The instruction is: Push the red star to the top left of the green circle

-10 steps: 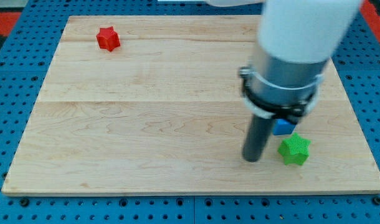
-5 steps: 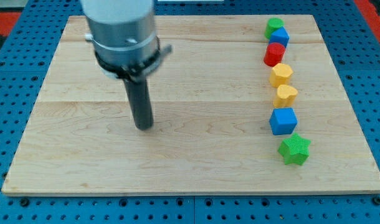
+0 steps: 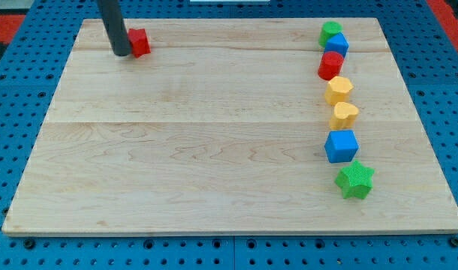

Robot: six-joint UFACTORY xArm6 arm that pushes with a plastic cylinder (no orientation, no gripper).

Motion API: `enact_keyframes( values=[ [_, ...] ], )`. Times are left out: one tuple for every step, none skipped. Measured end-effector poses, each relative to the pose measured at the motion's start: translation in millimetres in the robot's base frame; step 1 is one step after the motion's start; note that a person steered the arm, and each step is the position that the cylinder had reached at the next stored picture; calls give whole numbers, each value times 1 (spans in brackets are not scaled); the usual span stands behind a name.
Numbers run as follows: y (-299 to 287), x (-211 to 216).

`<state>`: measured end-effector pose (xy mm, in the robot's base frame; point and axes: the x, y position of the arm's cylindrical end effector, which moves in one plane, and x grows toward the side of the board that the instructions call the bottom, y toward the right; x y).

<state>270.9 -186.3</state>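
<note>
At view's top left, my tip (image 3: 122,54) touching red star (image 3: 140,43), hiding its left side; green circle (image 3: 330,31) far right.

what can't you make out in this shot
- Red star: in the camera view its left part is hidden behind my tip, so actual contact is unclear.
- Green circle: the blue block covers its lower edge.
- Rod: cut off by the view's top, so the arm is unseen.

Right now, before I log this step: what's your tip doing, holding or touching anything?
My tip: no gripper, holds nothing; it sits against the red star on the star's left side in the view, at the board's top left.
</note>
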Motion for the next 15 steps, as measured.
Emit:
enact_keyframes(
  values=[
    [6,-7],
    [40,-12],
    [28,-17],
    [-12,-21],
    [-8,-36],
    [11,-49],
    [64,-26],
    [106,-15],
    [108,-24],
    [83,-47],
    [98,-54],
    [144,-48],
    [170,-33],
    [160,-13],
    [167,4]
  ],
)
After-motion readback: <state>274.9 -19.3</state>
